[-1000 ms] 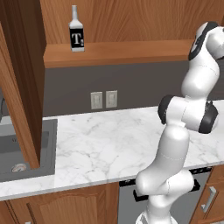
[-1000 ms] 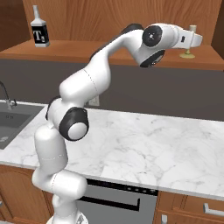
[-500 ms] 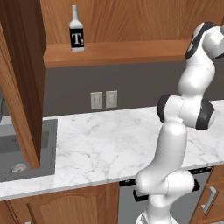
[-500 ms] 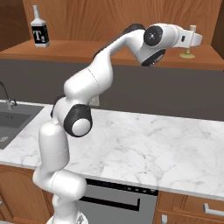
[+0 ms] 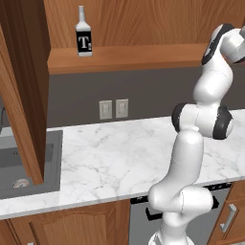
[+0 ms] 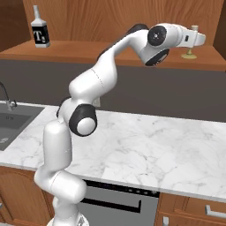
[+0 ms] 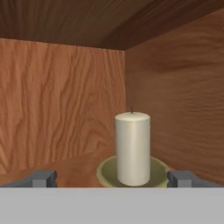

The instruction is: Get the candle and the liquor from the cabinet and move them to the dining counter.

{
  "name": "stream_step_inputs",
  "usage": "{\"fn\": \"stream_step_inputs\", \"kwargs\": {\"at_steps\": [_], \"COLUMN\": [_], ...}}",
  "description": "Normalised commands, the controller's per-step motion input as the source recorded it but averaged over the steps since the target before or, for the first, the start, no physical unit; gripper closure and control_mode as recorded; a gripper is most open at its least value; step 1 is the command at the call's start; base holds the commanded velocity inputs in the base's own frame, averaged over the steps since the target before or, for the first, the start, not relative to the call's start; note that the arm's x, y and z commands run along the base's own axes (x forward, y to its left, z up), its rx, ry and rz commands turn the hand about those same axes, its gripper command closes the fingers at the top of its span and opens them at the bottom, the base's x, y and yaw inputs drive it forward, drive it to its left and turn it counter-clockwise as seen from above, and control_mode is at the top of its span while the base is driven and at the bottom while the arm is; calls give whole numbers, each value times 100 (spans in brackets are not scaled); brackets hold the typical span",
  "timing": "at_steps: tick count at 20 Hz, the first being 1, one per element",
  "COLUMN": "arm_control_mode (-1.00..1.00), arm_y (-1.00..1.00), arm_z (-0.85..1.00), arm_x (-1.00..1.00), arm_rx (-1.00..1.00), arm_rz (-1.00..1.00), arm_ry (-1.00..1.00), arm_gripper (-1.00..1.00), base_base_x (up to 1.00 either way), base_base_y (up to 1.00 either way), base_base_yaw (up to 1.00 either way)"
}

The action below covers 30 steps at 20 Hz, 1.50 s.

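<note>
While the arm reaches deeper into the cabinet (image 6: 110, 17) than a second ago, its elbow swung a little further right, the gripper (image 7: 111, 178) has lined up on the candle (image 7: 132, 148), its jaws spread wide on either side and holding nothing. The candle stands upright on the shelf, near the right wall and ahead of the fingertips (image 7: 43, 178). The liquor (image 5: 83, 34) waits untouched far to the left on the same shelf. Judging by this, a short advance and a squeeze should come next.
</note>
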Motion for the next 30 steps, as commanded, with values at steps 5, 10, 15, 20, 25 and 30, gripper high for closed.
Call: {"fn": "stream_step_inputs", "kwargs": {"at_steps": [5,10,15,20,25,30], "arm_control_mode": [-100,-100,-100,-100,-100,-100], "arm_y": [-10,-10,-4,-1,0,0], "arm_z": [2,1,0,0,0,0], "arm_x": [2,3,7,12,13,14], "arm_rx": [0,0,0,0,0,0], "arm_rz": [0,0,0,0,0,0], "arm_ry": [0,0,0,0,0,0], "arm_gripper": [-100,-100,-100,-100,-100,-100], "base_base_x": [0,0,0,0,0,0], "base_base_y": [0,0,0,0,0,0], "base_base_yaw": [0,0,0,0,0,0]}}
